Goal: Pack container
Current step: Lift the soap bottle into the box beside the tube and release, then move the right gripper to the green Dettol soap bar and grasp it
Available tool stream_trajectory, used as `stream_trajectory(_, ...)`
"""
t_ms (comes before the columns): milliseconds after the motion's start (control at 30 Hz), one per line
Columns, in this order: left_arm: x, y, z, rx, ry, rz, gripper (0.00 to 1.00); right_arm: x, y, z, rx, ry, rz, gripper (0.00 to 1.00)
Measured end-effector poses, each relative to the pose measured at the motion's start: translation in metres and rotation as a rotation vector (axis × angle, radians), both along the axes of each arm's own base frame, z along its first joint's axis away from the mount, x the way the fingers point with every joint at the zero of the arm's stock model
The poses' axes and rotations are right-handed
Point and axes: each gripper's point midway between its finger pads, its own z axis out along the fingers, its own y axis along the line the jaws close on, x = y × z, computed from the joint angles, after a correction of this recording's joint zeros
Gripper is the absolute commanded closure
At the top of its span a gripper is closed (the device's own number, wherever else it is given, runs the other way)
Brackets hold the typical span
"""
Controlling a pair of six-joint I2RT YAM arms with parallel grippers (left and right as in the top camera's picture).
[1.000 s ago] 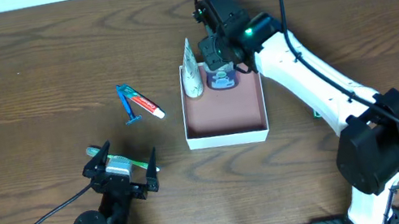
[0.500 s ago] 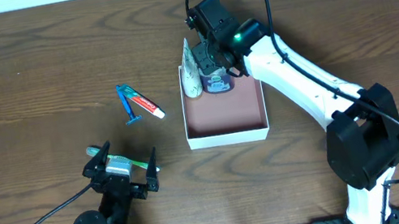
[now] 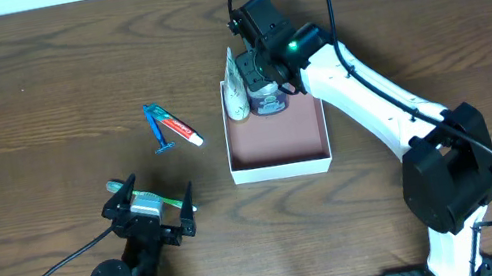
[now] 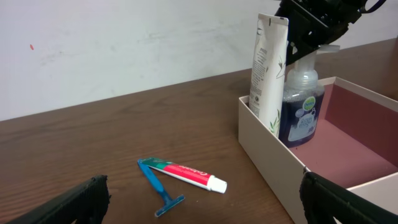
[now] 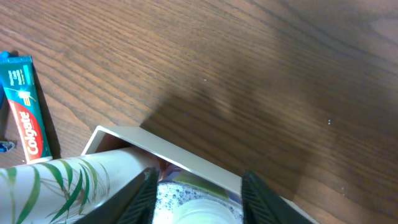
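The container (image 3: pixel 281 164) is a shallow white box with a reddish-brown floor, right of the table's middle. It also shows in the left wrist view (image 4: pixel 267 155) and the right wrist view (image 5: pixel 180 158). A white leaf-print tube (image 3: pixel 235 87) stands in its far left corner. Beside it stands a blue pump bottle (image 3: pixel 269 103). My right gripper (image 3: pixel 263 82) is opening at the bottle's top (image 5: pixel 199 202), with the tube (image 5: pixel 56 180) just left of it. My left gripper (image 3: pixel 150 206) is open and empty near the front left; its fingers sit wide apart (image 4: pixel 202 199).
A red, white and green toothpaste tube (image 3: pixel 182 129) and a blue razor (image 3: pixel 159 131) lie together on the wood left of the container. Both show in the left wrist view, the toothpaste (image 4: pixel 189 174) behind the razor (image 4: pixel 158 190). The toothpaste also shows in the right wrist view (image 5: pixel 25 118).
My right gripper moved the pump bottle left, up against the white tube in the container's far left corner, then stayed still. The left arm has not moved.
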Motion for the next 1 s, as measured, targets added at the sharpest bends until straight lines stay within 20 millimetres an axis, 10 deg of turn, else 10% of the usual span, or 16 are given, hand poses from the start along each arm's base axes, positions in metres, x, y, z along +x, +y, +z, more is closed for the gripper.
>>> stream_trajectory(467, 0.0, 0.0, 0.0, 0.0, 0.0, 0.0, 0.02, 0.001, -0.003, 0.007, 0.004, -0.014, -0.008, 0.47)
stream_trajectory(1000, 0.0, 0.0, 0.0, 0.0, 0.0, 0.0, 0.02, -0.002, -0.033, 0.104, 0.092, -0.183, -0.06, 0.41)
